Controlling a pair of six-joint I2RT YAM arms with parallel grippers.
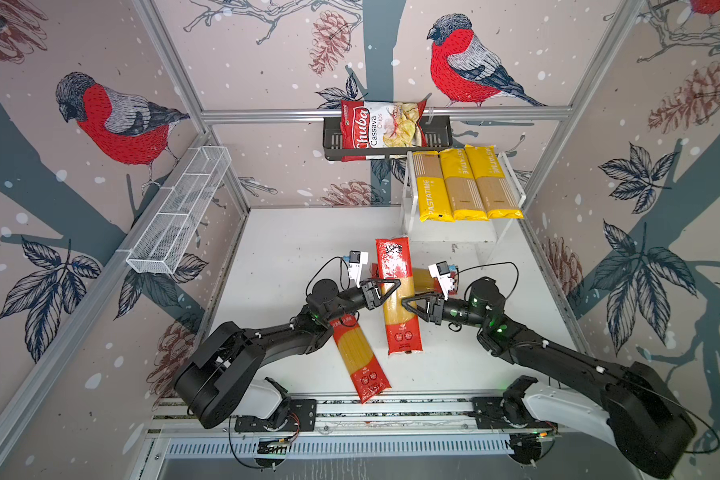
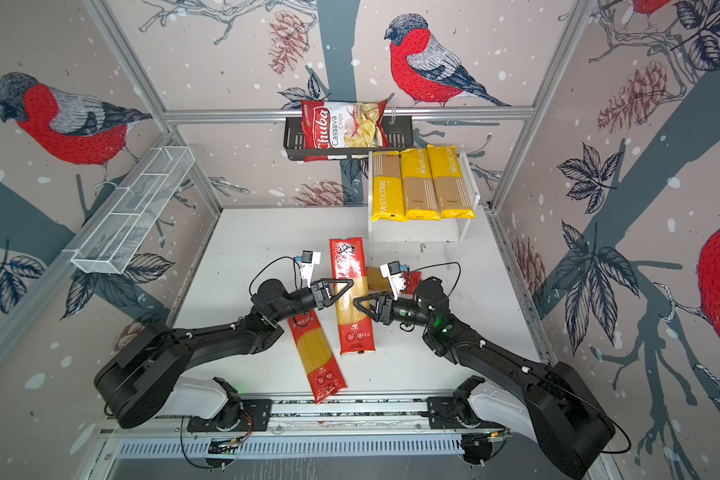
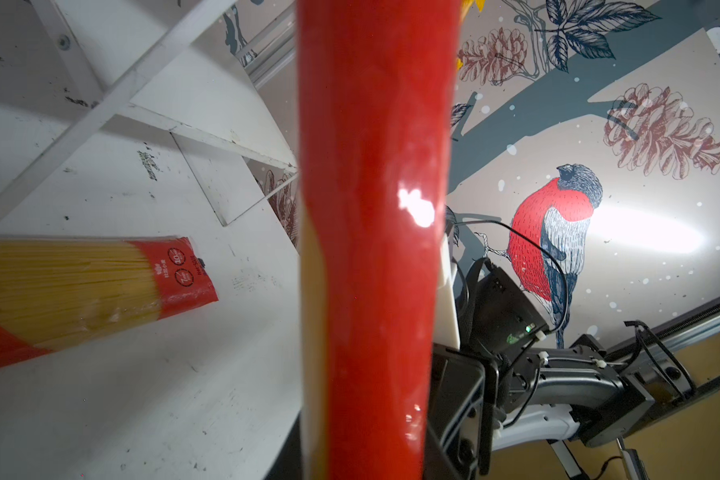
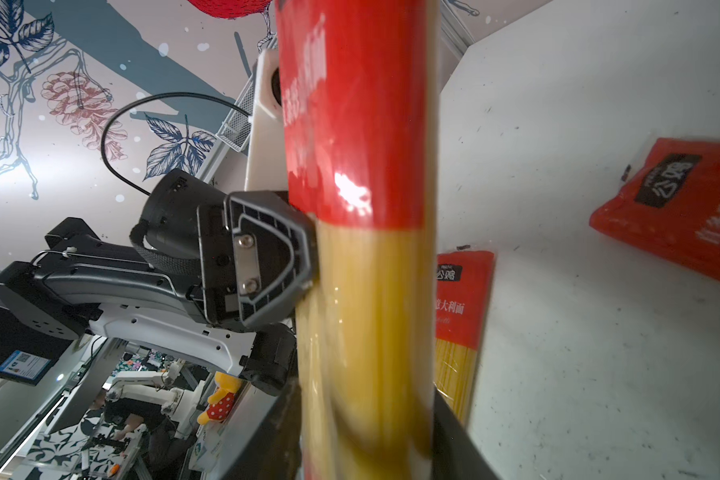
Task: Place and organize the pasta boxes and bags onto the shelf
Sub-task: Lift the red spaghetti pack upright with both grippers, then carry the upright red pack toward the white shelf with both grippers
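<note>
Red spaghetti pack [image 1: 393,266] is held aloft over the table [image 1: 287,249], in front of the shelf [image 1: 445,232]. Left gripper [image 1: 393,284] jaws are pinched onto one edge. Right gripper [image 1: 406,301] jaws straddle it, contact indeterminate. Hazard: a single-edge hold may let it pivot or slip.

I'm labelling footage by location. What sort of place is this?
Likely a robot test booth dressed as a pantry, not a real kitchen: bird wallpaper on metal-framed panels, a left arm and right arm mounted on a rail, and a small white shelf holding yellow pasta packs.
</note>
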